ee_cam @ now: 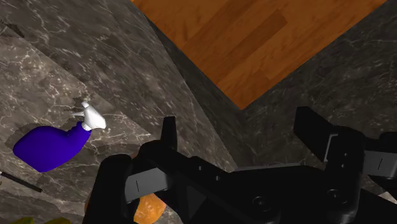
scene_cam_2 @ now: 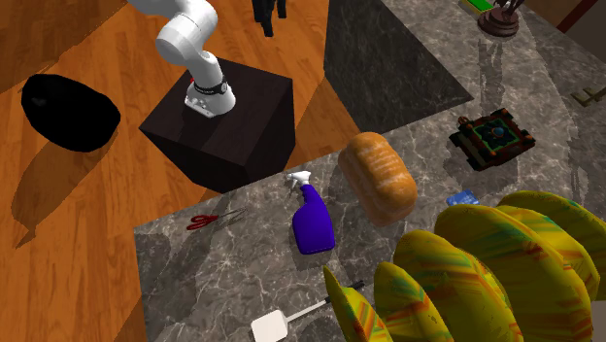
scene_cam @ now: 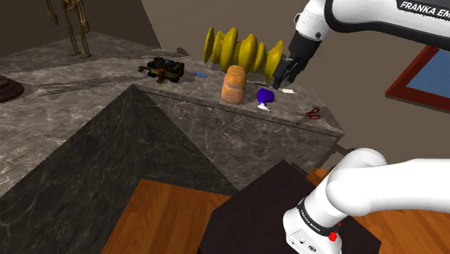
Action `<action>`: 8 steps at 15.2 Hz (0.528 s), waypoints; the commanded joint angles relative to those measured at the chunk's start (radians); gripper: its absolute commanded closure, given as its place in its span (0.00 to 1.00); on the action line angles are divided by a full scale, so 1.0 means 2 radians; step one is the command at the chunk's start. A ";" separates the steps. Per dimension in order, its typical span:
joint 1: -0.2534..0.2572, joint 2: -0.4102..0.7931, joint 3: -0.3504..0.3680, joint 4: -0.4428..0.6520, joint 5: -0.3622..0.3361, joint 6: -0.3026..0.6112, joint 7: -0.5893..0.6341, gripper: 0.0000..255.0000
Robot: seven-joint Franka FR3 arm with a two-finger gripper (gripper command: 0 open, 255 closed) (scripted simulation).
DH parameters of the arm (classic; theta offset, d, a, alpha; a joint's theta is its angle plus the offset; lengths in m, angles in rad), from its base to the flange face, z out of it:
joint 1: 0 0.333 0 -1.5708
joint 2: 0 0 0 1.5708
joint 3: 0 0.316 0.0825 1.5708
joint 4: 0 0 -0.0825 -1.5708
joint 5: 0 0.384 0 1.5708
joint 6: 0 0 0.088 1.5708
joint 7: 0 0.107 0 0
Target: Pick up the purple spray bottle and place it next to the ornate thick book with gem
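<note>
Purple spray bottle (scene_cam_2: 313, 223), flat on veined marble counter (scene_cam_2: 218, 277)

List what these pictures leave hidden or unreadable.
- Wrist view: the orange loaf is mostly hidden behind the hand.
- Second exterior view: the yellow striped object is cut off by the right and bottom edges.
- Shoulder view: the book is too small to show its cover detail.

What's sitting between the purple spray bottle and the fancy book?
A brown loaf of bread lies between the spray bottle and the book. Both the second exterior view and the shoulder view show it.
</note>
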 commanded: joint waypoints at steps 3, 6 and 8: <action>-0.010 0.028 -0.009 0.001 -0.002 0.027 0.009 0.00; -0.025 0.073 -0.023 0.007 -0.004 0.065 0.023 0.00; -0.034 0.104 -0.032 0.013 -0.004 0.089 0.031 0.00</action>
